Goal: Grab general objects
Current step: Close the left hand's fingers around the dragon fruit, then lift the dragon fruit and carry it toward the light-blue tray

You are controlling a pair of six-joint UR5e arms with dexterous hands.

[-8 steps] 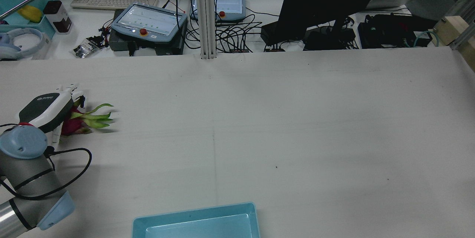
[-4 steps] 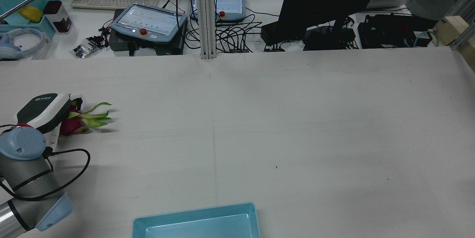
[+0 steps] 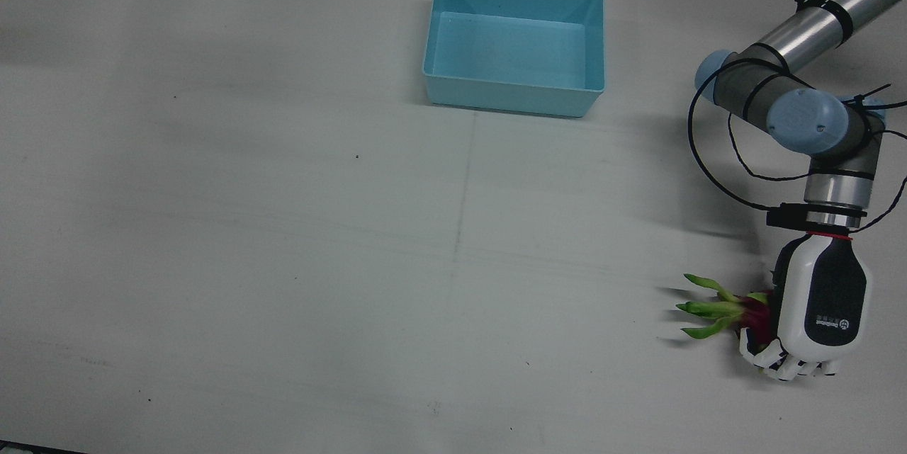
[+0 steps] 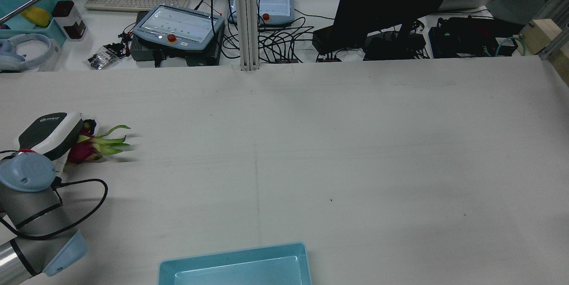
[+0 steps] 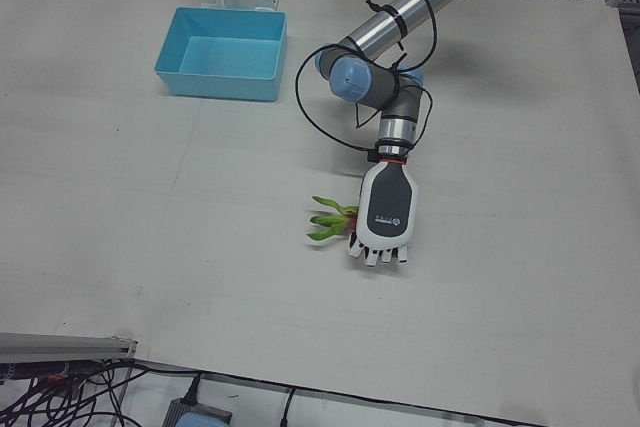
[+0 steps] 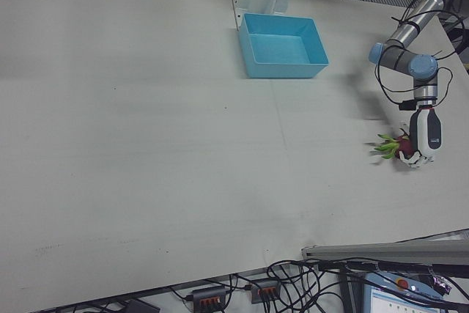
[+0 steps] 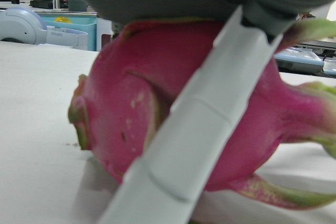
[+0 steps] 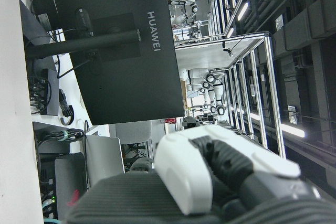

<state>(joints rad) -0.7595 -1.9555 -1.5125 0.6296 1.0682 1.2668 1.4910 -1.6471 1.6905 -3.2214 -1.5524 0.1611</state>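
Near the table's (image 3: 283, 227) edge on the robot's left, the glossy white-and-black left hand (image 3: 815, 316) curls its segmented plastic fingers (image 7: 210, 124) around a magenta dragon fruit (image 7: 173, 108) with green-tipped scales, while the right hand's (image 8: 210, 182) finger spread cannot be told.
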